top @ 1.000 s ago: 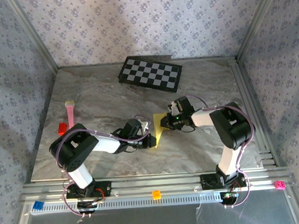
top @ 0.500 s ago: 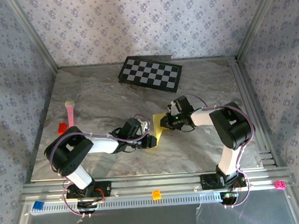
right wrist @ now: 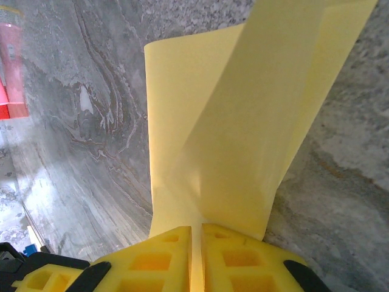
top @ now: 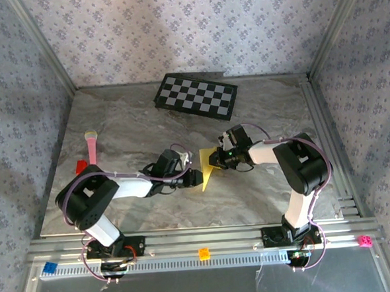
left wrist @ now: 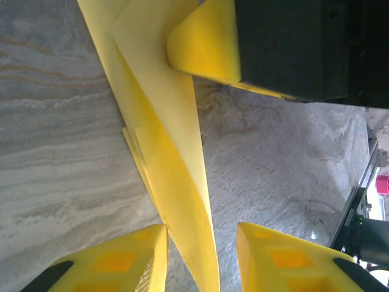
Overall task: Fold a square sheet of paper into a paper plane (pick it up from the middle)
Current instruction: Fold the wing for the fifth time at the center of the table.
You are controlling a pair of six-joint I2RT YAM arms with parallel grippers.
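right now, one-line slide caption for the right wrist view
Right gripper shut on an edge of the creased yellow paper, grey marbled table behind it.

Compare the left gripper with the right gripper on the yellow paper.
The left gripper stands open around the narrow end of the paper; the right gripper is shut on the paper. The left gripper reaches from the left, the right gripper from the right. Both have yellow fingers.

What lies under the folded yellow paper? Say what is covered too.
Under the yellow paper is the grey marbled table, showing on both sides of it. The right hand pinches the paper's edge. The table directly beneath the folds is covered, so anything there cannot be seen.
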